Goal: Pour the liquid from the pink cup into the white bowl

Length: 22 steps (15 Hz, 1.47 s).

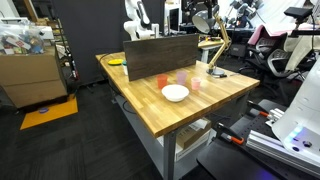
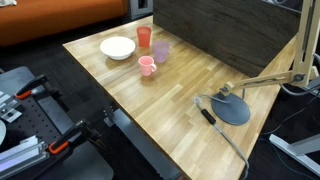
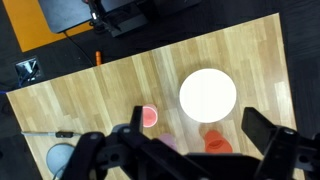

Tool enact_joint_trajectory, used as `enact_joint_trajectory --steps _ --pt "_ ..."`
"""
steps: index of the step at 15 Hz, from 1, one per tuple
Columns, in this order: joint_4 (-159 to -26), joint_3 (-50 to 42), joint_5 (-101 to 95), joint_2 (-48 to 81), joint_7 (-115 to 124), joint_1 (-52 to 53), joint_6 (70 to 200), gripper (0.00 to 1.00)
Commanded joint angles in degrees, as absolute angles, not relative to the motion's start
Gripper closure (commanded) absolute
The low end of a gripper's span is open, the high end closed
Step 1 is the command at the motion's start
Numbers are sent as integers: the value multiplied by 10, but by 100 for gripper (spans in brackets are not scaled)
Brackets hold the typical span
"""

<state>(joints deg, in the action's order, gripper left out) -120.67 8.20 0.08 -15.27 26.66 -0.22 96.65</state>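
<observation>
Wooden table [image 1: 215,100] noted in an exterior view. The white bowl [image 1: 175,93] sat near the front edge. The pink cup [image 1: 195,84] stood upright near it, with a lavender cup [image 1: 182,77] and a red-orange cup [image 1: 162,81] behind. A dark panel [image 1: 160,50] and a desk lamp [image 1: 213,45] stood further back.

In an exterior view, the pink cup [image 2: 147,66] stood apart from the white bowl [image 2: 117,47] and near the lavender cup [image 2: 160,52]. The lamp base [image 2: 230,108] lay well apart.

In the wrist view, the gripper [image 3: 190,135] hung above the table with its fingers spread wide and holding nothing. Its body hid part of the lavender cup [image 3: 170,145]. The white bowl [image 3: 208,94] and the pink cup [image 3: 149,117] were unobstructed.
</observation>
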Motion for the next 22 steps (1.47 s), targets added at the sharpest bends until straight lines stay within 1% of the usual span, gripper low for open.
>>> enact_joint_trajectory --steps 1,3,4,12,14,19,22 --pt "-1239 48 51 -181 272 -9 991 0" --pt "-1255 32 44 -191 277 -22 991 0" --pt "-1229 37 32 -171 266 -16 969 0" --pt "-1244 32 37 -180 271 -21 974 0" --pt "-1243 25 36 -175 299 -33 993 0" --pt "-1253 -26 43 -186 359 -89 1012 0" --pt "-1244 -28 36 -177 325 -86 1000 0"
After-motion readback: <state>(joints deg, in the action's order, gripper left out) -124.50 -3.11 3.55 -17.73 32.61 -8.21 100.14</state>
